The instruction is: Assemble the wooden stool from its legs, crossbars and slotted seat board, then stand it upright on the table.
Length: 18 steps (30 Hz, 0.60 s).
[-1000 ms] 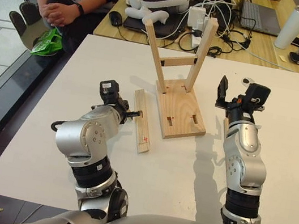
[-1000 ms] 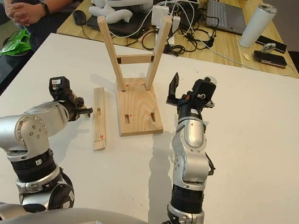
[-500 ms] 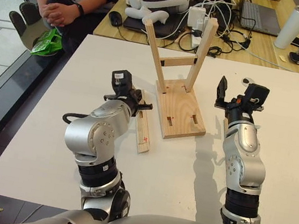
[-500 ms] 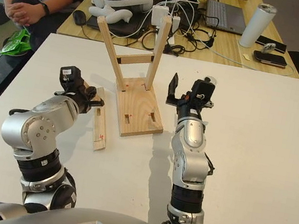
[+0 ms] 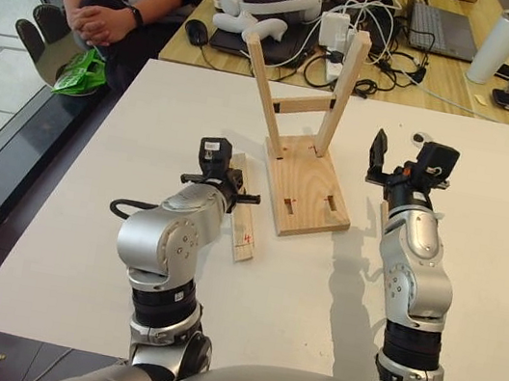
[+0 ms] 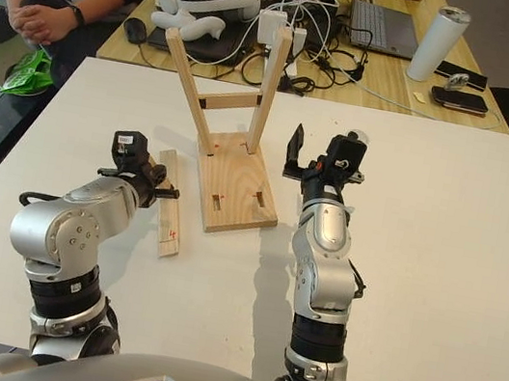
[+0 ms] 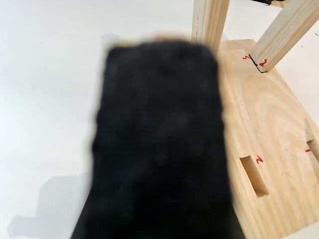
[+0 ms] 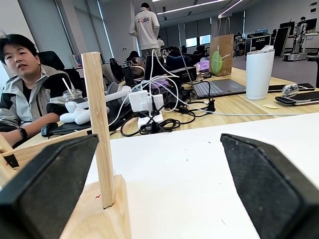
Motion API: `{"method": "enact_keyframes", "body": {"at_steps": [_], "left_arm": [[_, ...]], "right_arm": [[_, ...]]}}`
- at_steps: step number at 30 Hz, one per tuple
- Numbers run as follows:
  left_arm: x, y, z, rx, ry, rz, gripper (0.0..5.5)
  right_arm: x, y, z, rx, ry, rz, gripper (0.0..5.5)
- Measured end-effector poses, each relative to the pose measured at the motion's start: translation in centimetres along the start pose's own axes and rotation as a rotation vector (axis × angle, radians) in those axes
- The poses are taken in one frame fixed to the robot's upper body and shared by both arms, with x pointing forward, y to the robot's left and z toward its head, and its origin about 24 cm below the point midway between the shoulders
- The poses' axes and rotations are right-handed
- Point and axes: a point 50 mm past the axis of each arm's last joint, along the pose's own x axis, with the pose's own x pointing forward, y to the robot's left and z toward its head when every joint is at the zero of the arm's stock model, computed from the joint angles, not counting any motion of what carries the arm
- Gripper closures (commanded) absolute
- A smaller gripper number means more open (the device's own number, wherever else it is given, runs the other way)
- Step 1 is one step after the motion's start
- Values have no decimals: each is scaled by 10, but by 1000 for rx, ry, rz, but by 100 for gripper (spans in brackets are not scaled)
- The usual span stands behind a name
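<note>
The slotted seat board [image 5: 316,201] lies flat mid-table, with two legs [image 5: 262,84] standing in its far slots and a crossbar [image 5: 303,104] joining them. Its two near slots [image 7: 253,174] are empty. A loose wooden piece [image 5: 245,226] lies flat just left of the board. My left gripper [image 5: 226,184] hovers over that piece's far half. My right gripper [image 5: 397,166] is raised to the right of the board, open, with wide-apart pads [image 8: 45,184] holding nothing. A thin wooden strip [image 5: 383,215] shows under the right forearm.
A wooden desk [image 5: 431,69] behind the white table [image 5: 107,254] carries a headset, cables, a laptop, a white tumbler [image 5: 502,41] and a phone. A person sits at the far left corner. The table's near half and right side are bare.
My left arm has swung right and forward, from beside the loose wooden piece to over it. The right arm and the stool parts have not moved.
</note>
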Motion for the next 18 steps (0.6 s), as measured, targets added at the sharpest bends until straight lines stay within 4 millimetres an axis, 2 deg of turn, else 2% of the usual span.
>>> {"method": "enact_keyframes", "body": {"at_steps": [18], "left_arm": [[1,-1,-1,22,-23,15,509]], "right_arm": [[0,0,0,-2,2,-2,97]]}}
